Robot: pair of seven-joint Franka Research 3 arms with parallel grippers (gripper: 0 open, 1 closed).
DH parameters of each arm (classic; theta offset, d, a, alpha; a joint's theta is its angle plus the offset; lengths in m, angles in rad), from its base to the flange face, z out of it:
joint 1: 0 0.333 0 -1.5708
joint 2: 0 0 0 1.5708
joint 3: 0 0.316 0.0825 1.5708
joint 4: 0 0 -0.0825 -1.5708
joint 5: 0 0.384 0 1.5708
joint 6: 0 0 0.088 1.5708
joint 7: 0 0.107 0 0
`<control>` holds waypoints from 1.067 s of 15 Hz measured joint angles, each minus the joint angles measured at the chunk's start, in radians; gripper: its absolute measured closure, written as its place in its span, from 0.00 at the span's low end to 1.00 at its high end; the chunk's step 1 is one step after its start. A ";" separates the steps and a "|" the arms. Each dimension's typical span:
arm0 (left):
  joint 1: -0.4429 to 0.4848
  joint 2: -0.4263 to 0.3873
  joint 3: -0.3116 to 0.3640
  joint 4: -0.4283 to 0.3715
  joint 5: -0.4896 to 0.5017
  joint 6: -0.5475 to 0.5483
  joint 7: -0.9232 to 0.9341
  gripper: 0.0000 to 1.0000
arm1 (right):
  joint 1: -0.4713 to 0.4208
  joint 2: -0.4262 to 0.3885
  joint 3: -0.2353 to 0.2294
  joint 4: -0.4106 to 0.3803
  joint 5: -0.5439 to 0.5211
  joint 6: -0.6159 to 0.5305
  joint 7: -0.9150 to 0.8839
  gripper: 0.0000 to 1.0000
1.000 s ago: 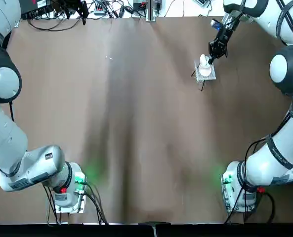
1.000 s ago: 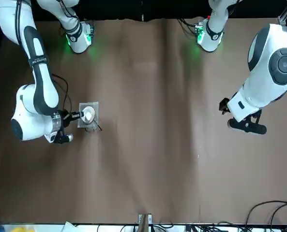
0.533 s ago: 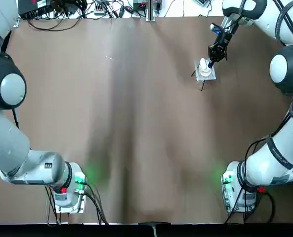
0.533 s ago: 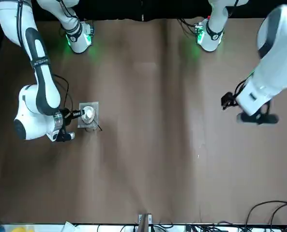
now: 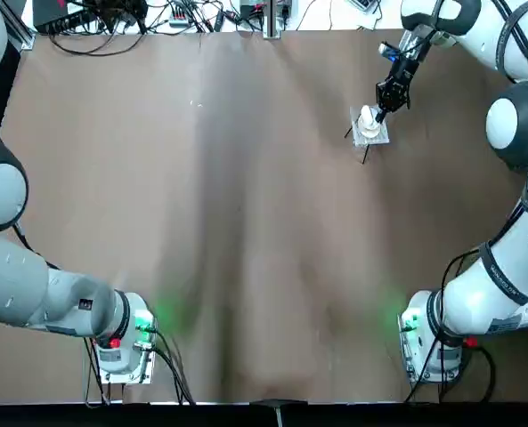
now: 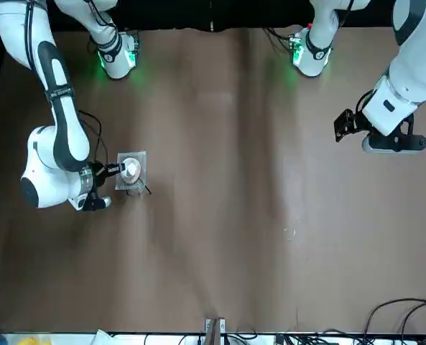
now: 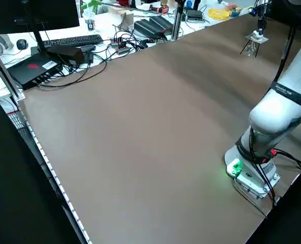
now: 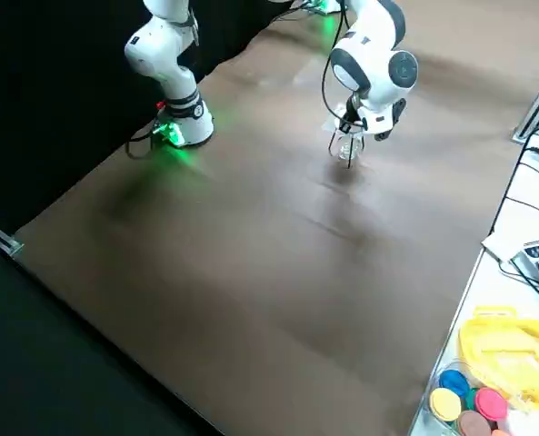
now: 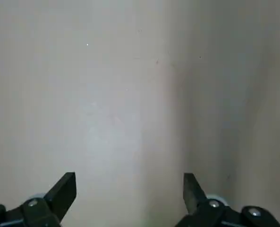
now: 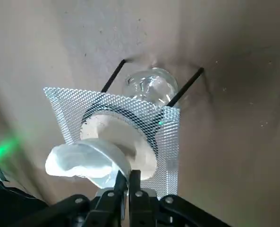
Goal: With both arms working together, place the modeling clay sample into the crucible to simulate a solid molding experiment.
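Brown counter (image 5: 246,222) fills the top view. At its upper right stands a square wire mesh (image 10: 164,137) with a white round centre, on a dark-legged stand. The white crucible (image 10: 85,161) sits tilted on that mesh, its rim pinched by the right end effector (image 10: 128,182). The left end effector (image 9: 129,189), fingers spread and empty, hovers over bare counter at the front view's right. No clay lump is discernible.

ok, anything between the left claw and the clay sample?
Nothing visible. The left claw, open, hangs over bare table; no clay sample can be seen on the tabletop. The right claw pinches the crucible by its rim across the table.
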 joint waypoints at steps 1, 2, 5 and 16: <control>0.000 0.000 0.001 -0.001 0.000 0.002 0.000 0.00 | 0.000 0.000 0.000 0.000 -0.001 0.000 0.000 0.95; 0.000 0.000 0.001 -0.001 0.000 0.003 0.000 0.00 | 0.000 0.000 0.000 0.000 -0.002 0.000 0.000 0.95; 0.001 0.000 0.003 -0.001 0.000 0.005 0.000 0.00 | 0.000 0.000 0.000 -0.001 -0.007 0.000 0.000 0.95; 0.001 0.000 0.003 -0.001 0.000 0.008 0.000 0.00 | 0.000 0.005 0.000 -0.003 -0.012 0.001 -0.001 0.69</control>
